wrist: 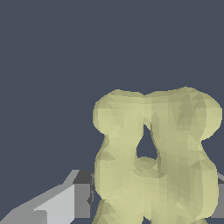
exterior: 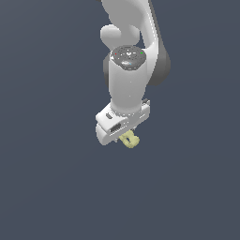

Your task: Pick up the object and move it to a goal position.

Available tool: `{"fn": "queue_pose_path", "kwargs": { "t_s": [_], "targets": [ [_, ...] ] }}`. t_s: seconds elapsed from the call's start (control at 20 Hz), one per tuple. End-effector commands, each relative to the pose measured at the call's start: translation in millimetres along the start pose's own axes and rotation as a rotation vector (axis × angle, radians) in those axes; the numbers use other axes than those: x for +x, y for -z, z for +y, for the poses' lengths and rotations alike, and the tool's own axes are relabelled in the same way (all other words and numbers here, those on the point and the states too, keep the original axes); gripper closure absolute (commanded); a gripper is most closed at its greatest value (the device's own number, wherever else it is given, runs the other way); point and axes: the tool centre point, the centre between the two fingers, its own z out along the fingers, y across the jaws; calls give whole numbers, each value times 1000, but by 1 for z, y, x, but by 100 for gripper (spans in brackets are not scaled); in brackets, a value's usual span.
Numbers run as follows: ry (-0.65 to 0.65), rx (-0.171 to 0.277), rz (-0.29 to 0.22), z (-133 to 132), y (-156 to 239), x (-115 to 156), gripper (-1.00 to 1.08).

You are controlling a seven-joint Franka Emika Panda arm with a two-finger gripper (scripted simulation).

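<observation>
The object (exterior: 130, 140) is a small pale yellow lumpy piece that pokes out from under the white hand in the exterior view. In the wrist view the object (wrist: 175, 131) fills much of the picture, showing rounded lobes and a hole through its middle. My gripper (exterior: 124, 138) sits directly over it. One grey finger (wrist: 76, 201) presses against one side of the piece, and a sliver of the other finger (wrist: 220, 199) shows against the opposite side. The jaws are shut on the object. No goal marker shows in either view.
The white arm (exterior: 129, 56) rises toward the top of the exterior view. A plain dark blue-grey surface (exterior: 47, 178) surrounds the gripper on all sides, with no other objects in view.
</observation>
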Motion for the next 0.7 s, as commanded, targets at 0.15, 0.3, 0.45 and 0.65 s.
{"fn": "queue_pose_path", "kwargs": {
  "t_s": [0.15,0.3,0.45,0.65],
  "targets": [
    [0,1,0,12,64,-4,108],
    [0,1,0,18,94,-6,108],
    [0,1,0,23,118,-7,108],
    [-1,1,0,28,141,-7,108]
  ]
}}
